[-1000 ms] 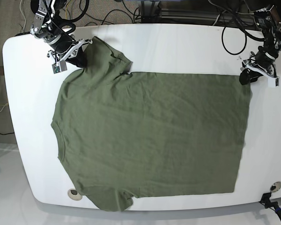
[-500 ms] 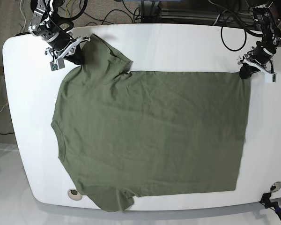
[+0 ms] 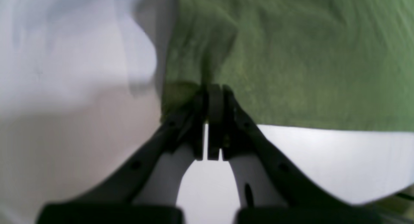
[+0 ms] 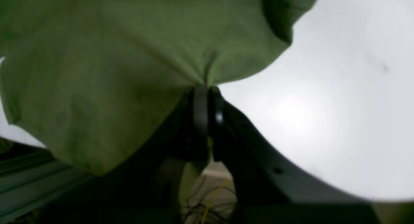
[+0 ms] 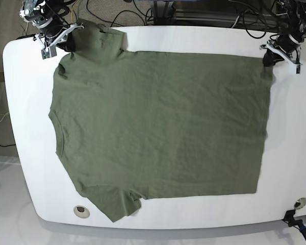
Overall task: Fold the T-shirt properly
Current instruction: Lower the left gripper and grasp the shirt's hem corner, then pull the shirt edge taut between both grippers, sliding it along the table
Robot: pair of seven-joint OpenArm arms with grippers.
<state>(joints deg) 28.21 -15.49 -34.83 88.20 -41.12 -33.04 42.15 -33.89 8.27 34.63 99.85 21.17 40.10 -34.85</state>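
We find the T-shirt [image 5: 158,132] spread flat over the table [image 5: 20,102]; being soft, limp cloth, it needs holds at its edges. At far left, the right gripper [image 5: 58,42] is clamped on the sleeve area, raised above the table. At far right, the left gripper [image 5: 269,55] pinches the hem corner.

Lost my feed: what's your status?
Left gripper shut on T-shirt hem corner. Right gripper shut on sleeve edge. Nothing blocking.
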